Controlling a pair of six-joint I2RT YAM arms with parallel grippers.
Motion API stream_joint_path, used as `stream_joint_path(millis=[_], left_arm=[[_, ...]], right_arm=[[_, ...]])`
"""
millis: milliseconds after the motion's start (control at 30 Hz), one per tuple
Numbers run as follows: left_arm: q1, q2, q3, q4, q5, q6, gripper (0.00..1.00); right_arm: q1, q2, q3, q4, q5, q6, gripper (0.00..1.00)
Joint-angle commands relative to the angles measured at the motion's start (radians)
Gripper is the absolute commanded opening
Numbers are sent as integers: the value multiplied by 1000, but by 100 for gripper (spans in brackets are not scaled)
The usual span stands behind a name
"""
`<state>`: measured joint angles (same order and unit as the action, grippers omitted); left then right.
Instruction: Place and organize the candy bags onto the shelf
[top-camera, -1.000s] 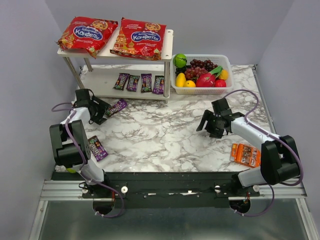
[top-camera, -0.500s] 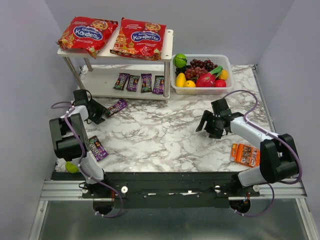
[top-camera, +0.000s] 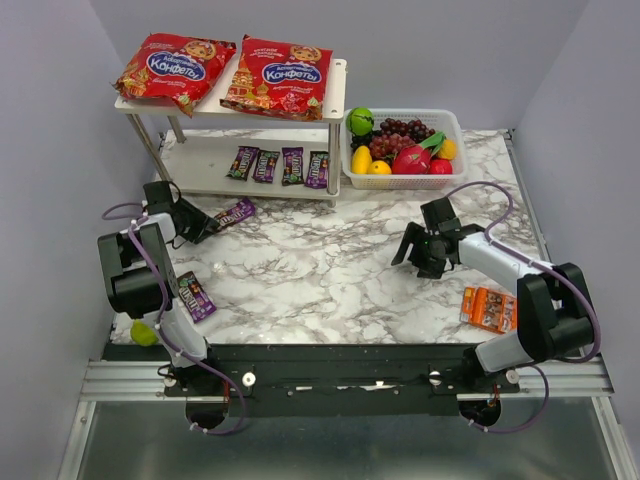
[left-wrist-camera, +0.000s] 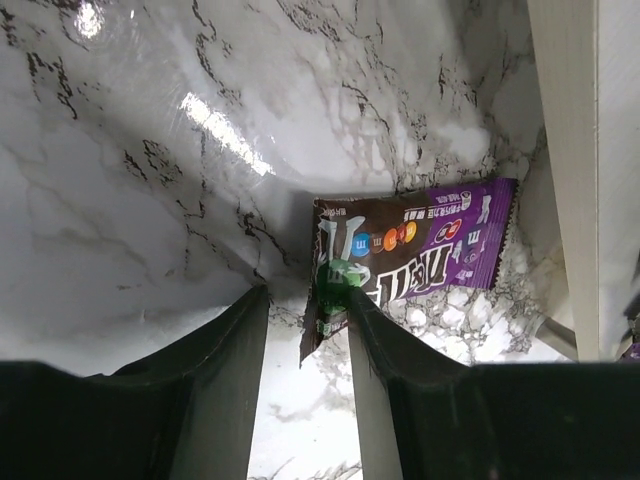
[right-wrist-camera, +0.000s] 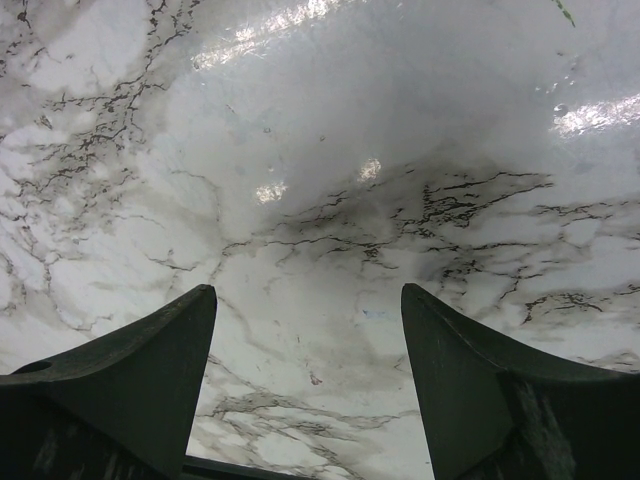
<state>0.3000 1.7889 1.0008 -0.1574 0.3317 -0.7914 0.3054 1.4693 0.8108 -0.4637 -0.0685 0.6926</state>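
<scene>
Two red candy bags (top-camera: 176, 66) (top-camera: 278, 75) lie on the top board of the white shelf (top-camera: 336, 92). Several small purple-brown packets (top-camera: 280, 165) lie in a row on its lower board. One packet (top-camera: 234, 212) lies on the marble just in front of the shelf; in the left wrist view this packet (left-wrist-camera: 415, 252) has its near corner between my fingers, against the right one. My left gripper (top-camera: 203, 224) (left-wrist-camera: 306, 300) is narrowly open around that corner. Another packet (top-camera: 196, 296) lies by the left arm's base. My right gripper (top-camera: 418, 250) (right-wrist-camera: 308, 300) is open and empty over bare marble.
A white basket (top-camera: 452, 120) of fruit stands right of the shelf. An orange packet (top-camera: 490, 309) lies at the near right beside the right arm. A shelf leg (left-wrist-camera: 568, 150) stands close to the left gripper. A small green object (top-camera: 143, 333) sits at the table's near left edge.
The left arm has drawn back a little to the left, its fingers now pointing at the loose packet in front of the shelf. The packet and the right arm have barely moved.
</scene>
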Motion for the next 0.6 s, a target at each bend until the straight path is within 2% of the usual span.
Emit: stream_joint_path(millis=[0,133,300,400,500,567], left_arm=[[16,32,-28,56,27,23,48],[18,44,-50,104,49,14,54],[19,67,-48,136,70,20,55],[22,82,-41,131,72,21,47],[27,76,-44,125,69,26,33],[31,67,-45,118,70,27,15]], right_arm=[[-8,14,8,13,-8,12,83],[-8,17,7,11,-7,12,83],[-9,19,8,11,-5,18,82],[-8,19,10,13,-5,18,82],[-8,20,11,10,-4,21,82],[-8,23,13,10,-5,21,82]])
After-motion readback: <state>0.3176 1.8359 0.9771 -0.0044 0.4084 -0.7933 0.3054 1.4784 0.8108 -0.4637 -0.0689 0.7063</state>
